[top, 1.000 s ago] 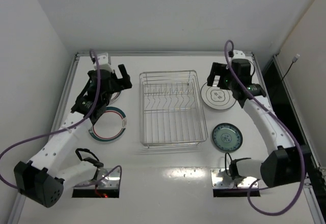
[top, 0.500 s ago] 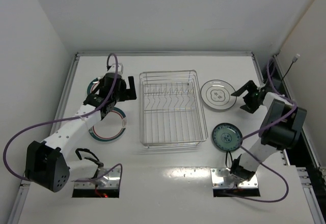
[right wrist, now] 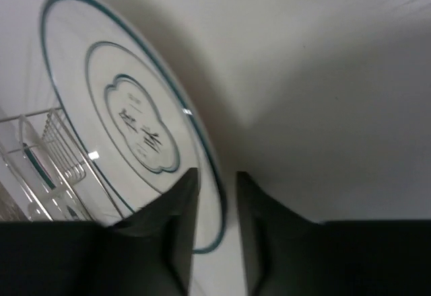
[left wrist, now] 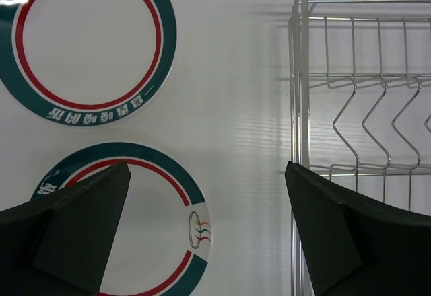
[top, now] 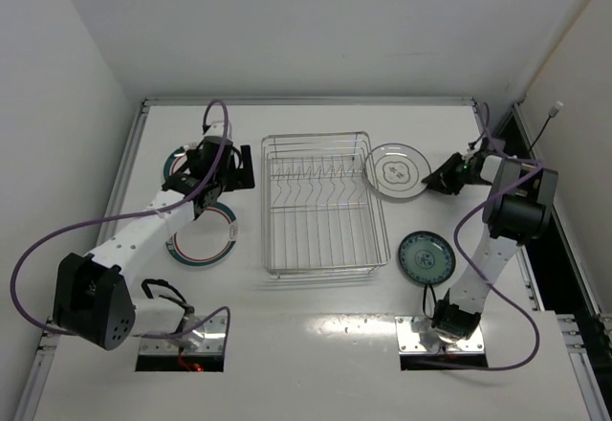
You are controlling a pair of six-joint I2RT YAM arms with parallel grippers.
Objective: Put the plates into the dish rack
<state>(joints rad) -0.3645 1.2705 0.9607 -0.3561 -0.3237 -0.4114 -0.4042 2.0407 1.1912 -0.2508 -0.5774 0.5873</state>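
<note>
The silver wire dish rack [top: 325,206] stands mid-table, and its left wall [left wrist: 301,74] shows in the left wrist view. A white plate with thin dark rings [top: 395,168] lies tilted against the rack's right side. My right gripper [top: 438,179] is shut on its right rim; the rim [right wrist: 217,175] passes between the fingers [right wrist: 176,222]. A teal-blue patterned plate [top: 426,256] lies nearer. Left of the rack lie two plates with teal-and-red rims [left wrist: 87,40] [left wrist: 145,232]. My left gripper [left wrist: 209,232] hovers open above the nearer one's right edge, beside the rack.
The left arm partly covers the far-left plate [top: 173,161]; the other one [top: 201,234] lies in front of it. A raised rim [top: 306,101] borders the table's far edge. Purple cables loop from both arms.
The right gripper came from open at the ringed plate's right side to shut on its rim. The plate shifted left toward the rack and tipped. The left gripper came down.
</note>
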